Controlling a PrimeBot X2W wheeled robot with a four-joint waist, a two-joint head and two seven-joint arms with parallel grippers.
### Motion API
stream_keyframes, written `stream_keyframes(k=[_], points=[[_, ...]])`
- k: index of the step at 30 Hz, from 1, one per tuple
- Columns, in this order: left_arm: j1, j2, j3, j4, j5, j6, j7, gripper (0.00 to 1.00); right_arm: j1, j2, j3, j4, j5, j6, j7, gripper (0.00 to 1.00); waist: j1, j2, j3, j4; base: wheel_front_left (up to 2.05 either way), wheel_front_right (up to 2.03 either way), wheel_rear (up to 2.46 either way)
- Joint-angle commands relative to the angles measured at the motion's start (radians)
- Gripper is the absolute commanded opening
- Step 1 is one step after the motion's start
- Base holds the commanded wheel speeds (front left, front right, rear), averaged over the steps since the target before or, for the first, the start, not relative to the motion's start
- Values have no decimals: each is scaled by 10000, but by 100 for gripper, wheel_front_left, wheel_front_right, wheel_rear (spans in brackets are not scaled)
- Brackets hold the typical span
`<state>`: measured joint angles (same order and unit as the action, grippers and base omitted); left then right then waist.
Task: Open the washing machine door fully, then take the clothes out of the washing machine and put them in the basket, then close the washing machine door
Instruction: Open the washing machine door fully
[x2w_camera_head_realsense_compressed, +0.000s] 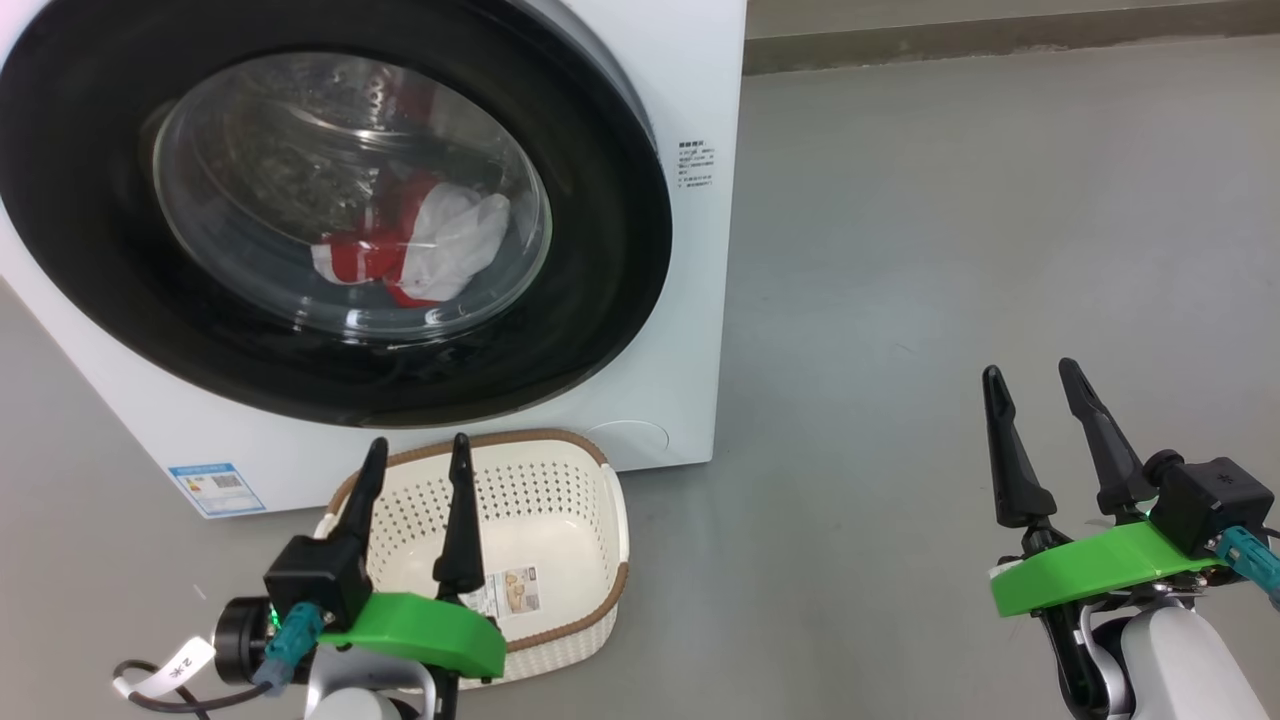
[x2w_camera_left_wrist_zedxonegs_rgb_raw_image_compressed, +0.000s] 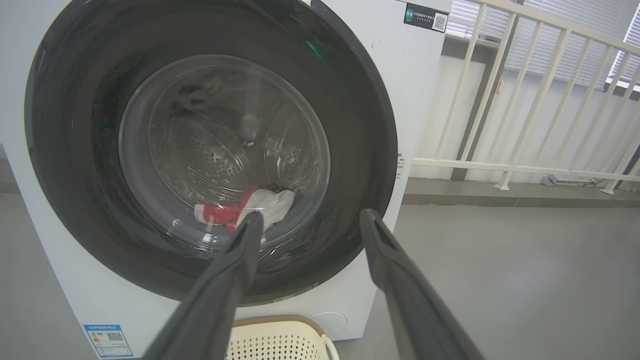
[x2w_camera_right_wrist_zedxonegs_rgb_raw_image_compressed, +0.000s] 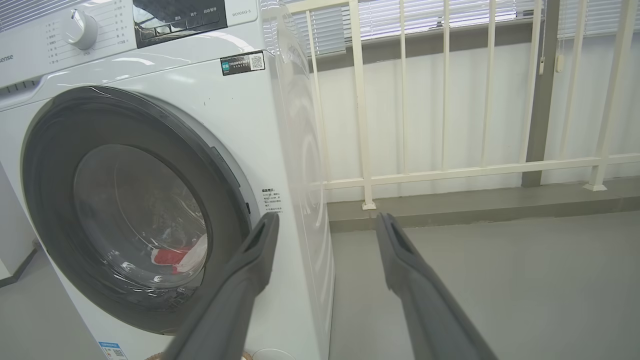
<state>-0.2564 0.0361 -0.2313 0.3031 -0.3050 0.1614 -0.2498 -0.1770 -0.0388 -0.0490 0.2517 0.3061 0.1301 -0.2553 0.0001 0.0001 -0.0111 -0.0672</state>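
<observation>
The white washing machine stands at the upper left, its round black-rimmed door slightly ajar. Through the glass I see red and white clothes lying low in the drum, also clothes in the left wrist view and clothes in the right wrist view. The cream perforated basket sits on the floor before the machine, with nothing in it but a paper label. My left gripper hovers open over the basket's near side. My right gripper stands open over bare floor, well right of the machine.
Grey floor spreads to the right of the machine. A white railing runs along the wall behind it, above a low grey kerb. A blue sticker marks the machine's lower front.
</observation>
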Motion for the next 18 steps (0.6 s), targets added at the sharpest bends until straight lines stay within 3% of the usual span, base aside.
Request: stream_keyframes(k=[1,16,17,18], points=[[-443,141,340,-213,-38,98,-120,100,-420,-114,214,-244,-51,6,-65,100,-1,-1,11,8,0,0,0],[-545,141,80,-1095,-329,163,-120,100,-684,-114,73,-415,64,6,-65,100,-1,-1,508,312,0,0,0],[-554,141,42,-1200,-345,178,-120,100,-743,-114,62,-466,66,6,-65,84,-1,-1,580,340,0,0,0],[-564,141,1,-1298,-357,197,-120,100,-803,-114,42,-518,57,6,-65,42,-1,-1,651,367,0,0,0]])
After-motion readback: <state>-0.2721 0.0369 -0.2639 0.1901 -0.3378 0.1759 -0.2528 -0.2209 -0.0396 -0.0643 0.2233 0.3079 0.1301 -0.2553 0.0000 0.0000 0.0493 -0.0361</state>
